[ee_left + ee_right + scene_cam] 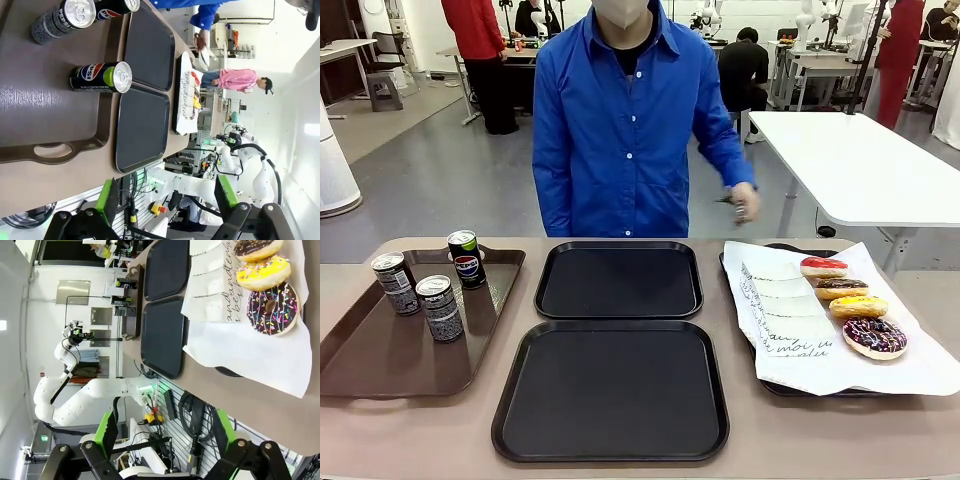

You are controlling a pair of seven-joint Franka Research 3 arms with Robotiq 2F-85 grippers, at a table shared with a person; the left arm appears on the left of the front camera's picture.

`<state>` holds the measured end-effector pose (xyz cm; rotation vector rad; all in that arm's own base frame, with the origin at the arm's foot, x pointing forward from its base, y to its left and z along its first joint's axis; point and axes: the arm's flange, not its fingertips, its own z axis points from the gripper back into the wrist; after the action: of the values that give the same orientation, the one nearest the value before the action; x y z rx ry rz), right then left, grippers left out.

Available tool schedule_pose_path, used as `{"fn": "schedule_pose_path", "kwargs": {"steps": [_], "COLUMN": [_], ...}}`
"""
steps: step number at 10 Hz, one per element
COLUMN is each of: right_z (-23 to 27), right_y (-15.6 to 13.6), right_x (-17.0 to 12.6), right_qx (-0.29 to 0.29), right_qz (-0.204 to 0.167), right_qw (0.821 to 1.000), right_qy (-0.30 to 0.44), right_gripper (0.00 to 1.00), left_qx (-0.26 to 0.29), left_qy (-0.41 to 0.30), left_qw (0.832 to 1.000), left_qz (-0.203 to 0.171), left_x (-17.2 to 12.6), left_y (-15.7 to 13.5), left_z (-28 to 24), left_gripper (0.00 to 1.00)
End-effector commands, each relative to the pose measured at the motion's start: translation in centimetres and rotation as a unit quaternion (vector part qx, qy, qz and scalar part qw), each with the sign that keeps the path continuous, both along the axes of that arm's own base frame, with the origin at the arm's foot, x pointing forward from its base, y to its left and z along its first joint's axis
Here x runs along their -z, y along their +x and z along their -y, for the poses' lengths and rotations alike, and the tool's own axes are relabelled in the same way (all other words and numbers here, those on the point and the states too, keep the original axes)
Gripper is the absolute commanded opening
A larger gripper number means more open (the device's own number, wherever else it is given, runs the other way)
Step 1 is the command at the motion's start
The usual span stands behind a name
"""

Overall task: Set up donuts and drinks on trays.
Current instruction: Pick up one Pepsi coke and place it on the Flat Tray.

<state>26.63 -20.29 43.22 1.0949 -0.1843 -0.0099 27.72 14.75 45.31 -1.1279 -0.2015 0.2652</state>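
black tray [610, 392] nearest; far can [467, 259] (pepsi)

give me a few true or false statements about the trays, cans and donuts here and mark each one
1. The near black tray and the far black tray hold nothing. True.
2. Four donuts lie on the white paper. True.
3. The three cans stand on that paper. False: they stand upright on the brown tray.
4. The left gripper holds a can. False: its jaws stand open with nothing between them.
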Motion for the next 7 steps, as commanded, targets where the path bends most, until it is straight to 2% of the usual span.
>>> {"fn": "schedule_pose_path", "kwargs": {"steps": [1, 7], "right_z": [0.08, 0.08], "right_y": [-0.04, -0.04], "right_x": [0.09, 0.09], "right_qx": [-0.002, -0.002], "right_qz": [0.005, 0.005], "right_qw": [1.000, 1.000], "right_qy": [0.008, 0.008], "right_gripper": [1.00, 1.00], "left_qx": [-0.006, -0.006], "left_qy": [-0.008, -0.008], "left_qw": [1.000, 1.000], "left_qz": [-0.005, -0.005], "left_x": [-0.19, -0.19], "left_y": [0.15, 0.15], "left_z": [0.13, 0.13], "left_gripper": [1.00, 1.00]}}
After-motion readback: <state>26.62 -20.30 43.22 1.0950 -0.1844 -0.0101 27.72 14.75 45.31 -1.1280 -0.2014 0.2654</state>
